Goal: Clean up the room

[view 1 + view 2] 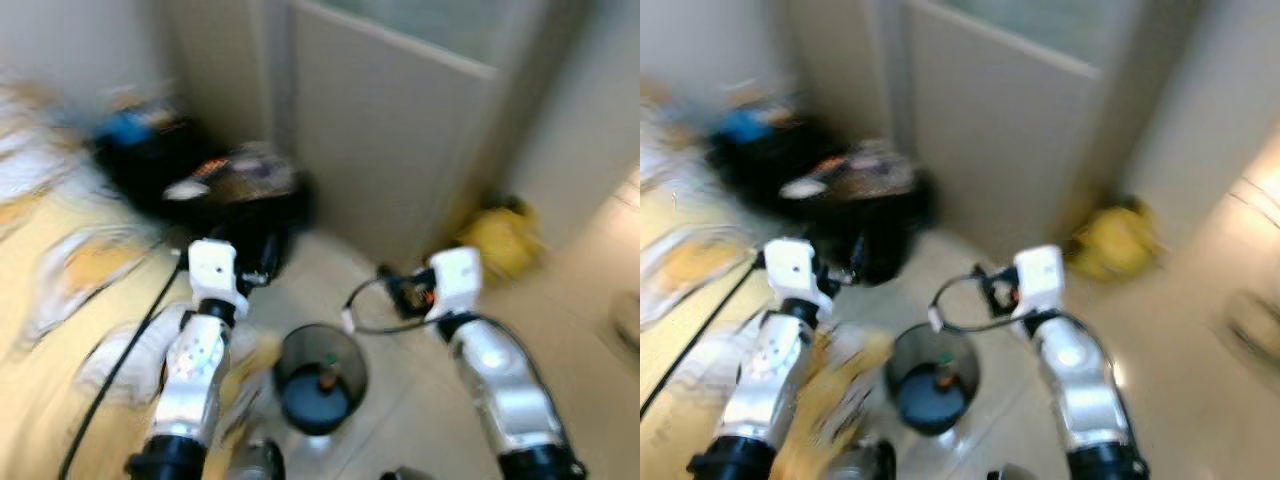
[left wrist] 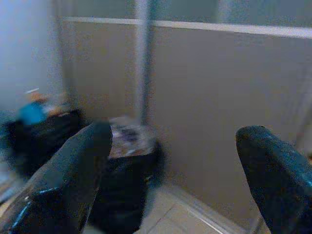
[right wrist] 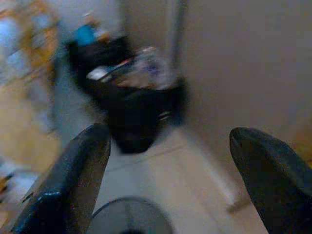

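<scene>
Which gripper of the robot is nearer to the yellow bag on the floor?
Right. The right gripper is raised just left of the yellow bag; the left gripper is far across, near the black bin.

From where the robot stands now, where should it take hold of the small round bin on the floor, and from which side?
Probably the top rim of the small round bin, approached from above. It stands upright and open on the floor between the two arms, so the rim is the exposed edge, and one finger could go inside and one outside. The left gripper and the right gripper are both open. The pictures are blurred, so the rim's detail is unclear.
</scene>
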{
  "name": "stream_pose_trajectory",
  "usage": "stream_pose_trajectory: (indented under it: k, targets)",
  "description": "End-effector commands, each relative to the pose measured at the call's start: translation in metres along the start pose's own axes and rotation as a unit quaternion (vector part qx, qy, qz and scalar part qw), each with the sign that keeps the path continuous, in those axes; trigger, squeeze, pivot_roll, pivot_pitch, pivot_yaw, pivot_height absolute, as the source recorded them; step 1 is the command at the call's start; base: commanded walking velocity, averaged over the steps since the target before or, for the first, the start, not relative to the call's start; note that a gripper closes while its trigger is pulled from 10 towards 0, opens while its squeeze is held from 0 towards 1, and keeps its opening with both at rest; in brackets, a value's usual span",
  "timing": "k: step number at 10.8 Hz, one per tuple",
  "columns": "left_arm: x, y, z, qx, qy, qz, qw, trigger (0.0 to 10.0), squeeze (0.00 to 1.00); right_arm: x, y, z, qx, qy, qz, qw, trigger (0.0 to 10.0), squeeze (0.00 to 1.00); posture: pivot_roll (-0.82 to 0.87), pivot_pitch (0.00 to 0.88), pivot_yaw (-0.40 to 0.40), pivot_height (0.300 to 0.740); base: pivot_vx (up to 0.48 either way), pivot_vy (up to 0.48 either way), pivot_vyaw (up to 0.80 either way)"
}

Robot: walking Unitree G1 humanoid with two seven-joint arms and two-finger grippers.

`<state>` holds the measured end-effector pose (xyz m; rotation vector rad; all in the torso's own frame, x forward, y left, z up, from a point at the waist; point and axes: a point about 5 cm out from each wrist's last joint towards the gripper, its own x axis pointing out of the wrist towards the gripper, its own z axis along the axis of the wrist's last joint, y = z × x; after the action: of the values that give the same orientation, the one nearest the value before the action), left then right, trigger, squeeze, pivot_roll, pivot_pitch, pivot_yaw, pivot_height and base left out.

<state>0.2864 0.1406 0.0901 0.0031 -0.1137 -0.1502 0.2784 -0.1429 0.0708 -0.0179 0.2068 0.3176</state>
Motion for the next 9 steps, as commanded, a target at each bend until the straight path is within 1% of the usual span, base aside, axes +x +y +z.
stream_pose_trajectory:
  k: [1, 3, 4, 5, 6, 7, 8, 9]
  targets:
    - [-0.004, -0.004, -0.002, -0.003, 0.013, -0.005, 1.000, 10.0, 0.00, 0.003, 0.001, 0.004, -0.003, -0.013, 0.007, 1.000, 10.0, 0.00, 0.04, 0.000, -0.031, 0.740, 0.000, 0.000, 0.63]
    - [-0.006, -0.008, -0.003, 0.003, 0.032, -0.019, 0.999, 10.0, 0.00, 0.003, 0.003, -0.001, -0.006, -0.012, 0.016, 1.000, 10.0, 0.00, 0.02, 0.000, -0.021, 0.740, 0.000, 0.000, 0.63]
    - [-0.009, -0.002, -0.012, 0.013, 0.050, -0.007, 0.999, 10.0, 0.00, 0.002, 0.002, -0.006, 0.005, -0.009, 0.013, 1.000, 10.0, 0.00, 0.01, 0.000, -0.008, 0.740, 0.000, 0.000, 0.63]
    - [-0.013, 0.009, -0.021, 0.016, 0.072, 0.019, 0.997, 10.0, 0.00, 0.000, 0.000, -0.011, 0.025, -0.004, 0.007, 1.000, 10.0, 0.00, 0.01, 0.000, 0.000, 0.740, 0.000, 0.000, 0.63]
    - [-0.029, 0.027, -0.037, 0.041, 0.125, 0.065, 0.989, 10.0, 0.00, -0.003, -0.006, -0.022, 0.067, 0.006, -0.015, 0.998, 10.0, 0.00, 0.02, 0.000, 0.013, 0.740, 0.000, 0.000, 0.62]
    - [-0.037, 0.033, -0.041, 0.058, 0.147, 0.089, 0.984, 10.0, 0.00, -0.004, -0.011, -0.027, 0.077, 0.010, -0.025, 0.997, 10.0, 0.00, 0.03, 0.000, 0.021, 0.740, 0.000, 0.458, 0.61]
    - [-0.035, 0.027, -0.041, 0.066, 0.151, 0.079, 0.983, 10.0, 0.00, -0.001, -0.013, -0.028, 0.075, 0.011, -0.026, 0.997, 10.0, 0.00, 0.05, 0.000, 0.016, 0.740, -0.330, 0.352, 0.59]
    - [-0.031, 0.028, -0.042, 0.066, 0.187, 0.085, 0.976, 10.0, 0.00, 0.003, -0.012, -0.027, 0.071, 0.009, -0.020, 0.997, 10.0, 0.00, 0.06, 0.000, 0.014, 0.740, 0.000, 0.000, 0.59]
